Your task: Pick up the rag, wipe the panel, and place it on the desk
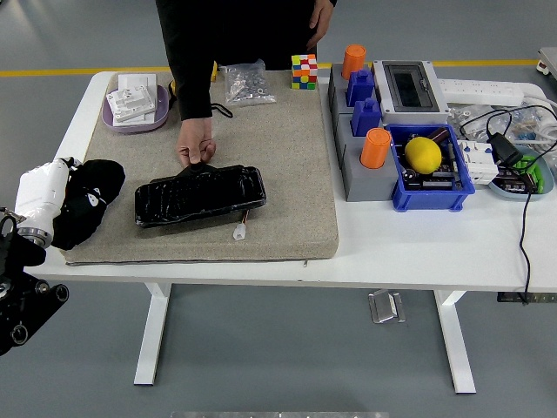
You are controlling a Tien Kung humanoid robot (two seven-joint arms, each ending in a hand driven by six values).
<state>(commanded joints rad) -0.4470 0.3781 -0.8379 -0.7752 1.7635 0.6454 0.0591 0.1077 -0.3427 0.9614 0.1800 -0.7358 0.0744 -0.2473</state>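
Now the left robot hand (pixel 80 202) grips the rag (pixel 96 187) at the mat's (pixel 287 165) left edge.

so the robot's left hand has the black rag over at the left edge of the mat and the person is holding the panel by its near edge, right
Not quite: the person's hand holds the panel at its far edge, not the near one, as the head view shows. The rest is right: the left hand holds the black rag at the left edge of the mat.

Far edge of my table (pixel 409 252): Rubik's cube (pixel 304 70) beside a bag of hardware (pixel 244 84). Right side held two orange cylinders (pixel 375 148), a yellow ball (pixel 423 154) in a blue bin (pixel 435 185), a power strip (pixel 483 90)
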